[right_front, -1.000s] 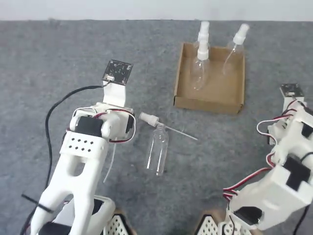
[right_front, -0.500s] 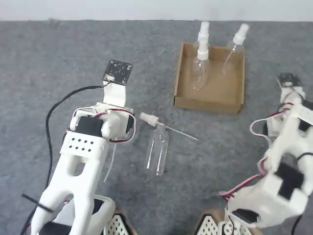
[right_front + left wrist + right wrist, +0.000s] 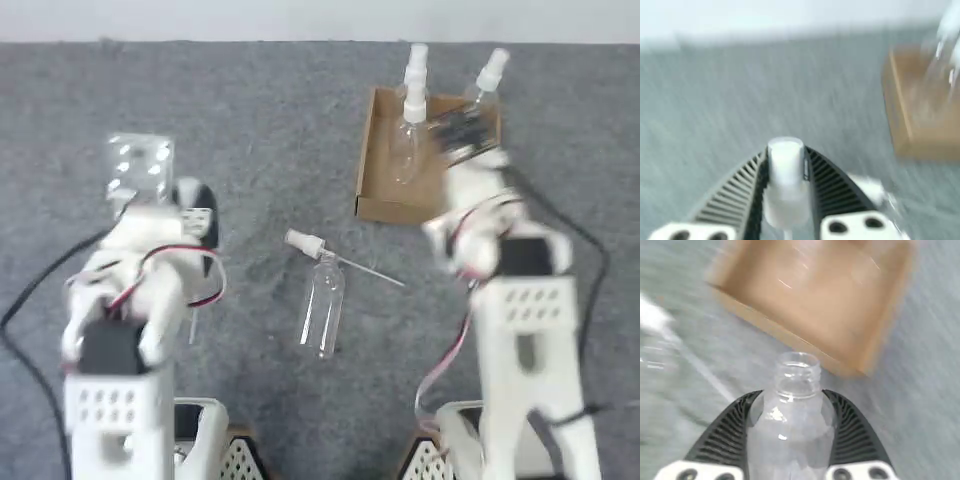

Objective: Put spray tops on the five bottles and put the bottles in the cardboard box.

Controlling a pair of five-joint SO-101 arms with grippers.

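Left claw [image 3: 785,155] is clamped on a white plastic spray top [image 3: 785,190], most likely so it can be carried to an open bottle mouth. Between the arms, on the grey felt desk [image 3: 250,120], a clear plastic bottle [image 3: 322,305] lies on its side with a second white spray top [image 3: 304,242] loose at its neck, not yet fitted. Right claw [image 3: 792,395] grips an uncapped clear bottle [image 3: 795,427] by its shoulder, which leaves the mouth free for a top. It holds the bottle near the brown cardboard box [image 3: 378,205], where three capped bottles [image 3: 408,140] already lean.
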